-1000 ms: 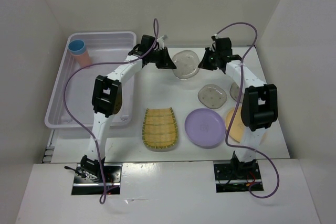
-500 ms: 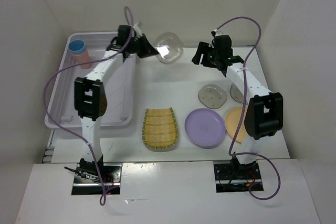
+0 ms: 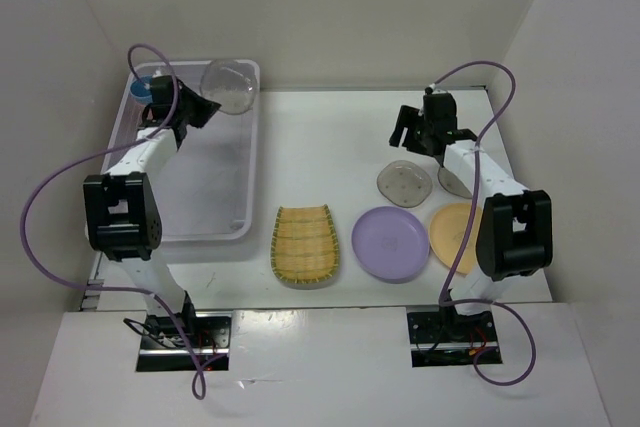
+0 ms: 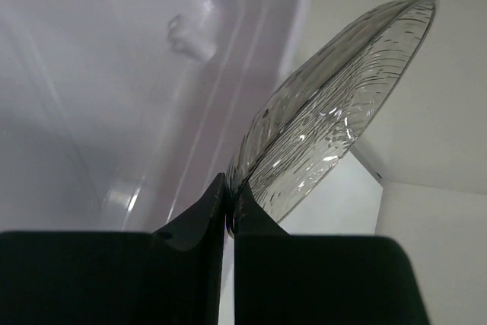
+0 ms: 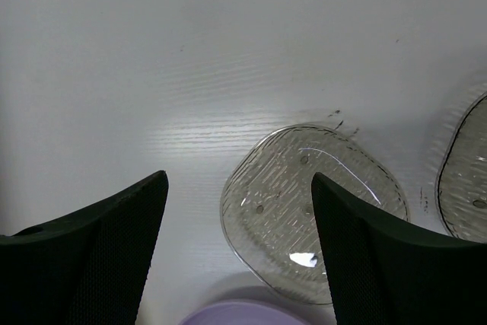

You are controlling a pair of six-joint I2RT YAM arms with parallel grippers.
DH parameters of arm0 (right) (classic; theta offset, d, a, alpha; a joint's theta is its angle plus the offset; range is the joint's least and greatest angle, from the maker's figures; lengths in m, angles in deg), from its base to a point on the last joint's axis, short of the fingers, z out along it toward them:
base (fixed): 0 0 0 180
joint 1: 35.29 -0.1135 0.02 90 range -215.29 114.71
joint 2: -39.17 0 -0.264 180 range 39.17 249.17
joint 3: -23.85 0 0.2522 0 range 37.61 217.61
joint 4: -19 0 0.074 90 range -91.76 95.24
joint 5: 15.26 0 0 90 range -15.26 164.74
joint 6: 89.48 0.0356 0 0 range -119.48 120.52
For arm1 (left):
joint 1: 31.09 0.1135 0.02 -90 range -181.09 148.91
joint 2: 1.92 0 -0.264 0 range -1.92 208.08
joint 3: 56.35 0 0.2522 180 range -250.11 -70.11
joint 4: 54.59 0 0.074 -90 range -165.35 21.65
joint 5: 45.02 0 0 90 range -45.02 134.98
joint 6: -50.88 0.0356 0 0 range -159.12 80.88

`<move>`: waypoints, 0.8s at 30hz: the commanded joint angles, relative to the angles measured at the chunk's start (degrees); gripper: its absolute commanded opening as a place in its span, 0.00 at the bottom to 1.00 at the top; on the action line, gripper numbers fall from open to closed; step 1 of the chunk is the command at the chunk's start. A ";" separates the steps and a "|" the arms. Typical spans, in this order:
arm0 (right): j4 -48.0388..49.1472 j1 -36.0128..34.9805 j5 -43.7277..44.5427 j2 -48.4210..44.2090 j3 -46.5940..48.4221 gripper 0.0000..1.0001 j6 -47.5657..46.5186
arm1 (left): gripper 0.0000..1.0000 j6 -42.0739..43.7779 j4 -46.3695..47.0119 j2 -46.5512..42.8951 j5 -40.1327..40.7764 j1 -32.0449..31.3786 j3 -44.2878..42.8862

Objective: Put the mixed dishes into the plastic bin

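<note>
My left gripper (image 3: 203,107) is shut on the rim of a translucent grey plate (image 3: 230,87), held tilted over the far end of the plastic bin (image 3: 250,152). In the left wrist view the plate (image 4: 335,112) rises from my pinched fingertips (image 4: 217,202) above the bin's wall (image 4: 152,74). A blue cup (image 3: 148,87) shows in the bin's far left corner, partly behind the arm. My right gripper (image 3: 412,132) stands open and empty over the table, above another grey plate (image 5: 312,211). The lilac plate (image 3: 390,243), orange plate (image 3: 447,237) and yellow ribbed tray (image 3: 305,244) lie on the table.
A further grey plate (image 3: 452,182) lies partly under the right arm, seen at the edge of the right wrist view as plate (image 5: 464,173). White walls close in the table at the back and both sides. Purple cables loop from both arms.
The left arm has swung left with the grey plate, from mid-table to over the bin. The right gripper has opened, let go of that plate and drawn back to the right.
</note>
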 commanded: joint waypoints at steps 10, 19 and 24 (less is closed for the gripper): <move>-2.23 0.32 8.08 -4.44 -1.57 0.81 0.20 | 0.00 -17.20 7.12 7.58 19.66 -2.40 4.39; -8.28 1.38 10.99 -6.37 -3.59 0.79 6.35 | 0.03 -23.00 4.22 13.29 22.21 -2.92 0.88; -9.70 3.58 9.85 -6.37 -5.45 0.78 10.04 | 0.34 -24.15 4.74 15.75 20.20 -1.69 -1.40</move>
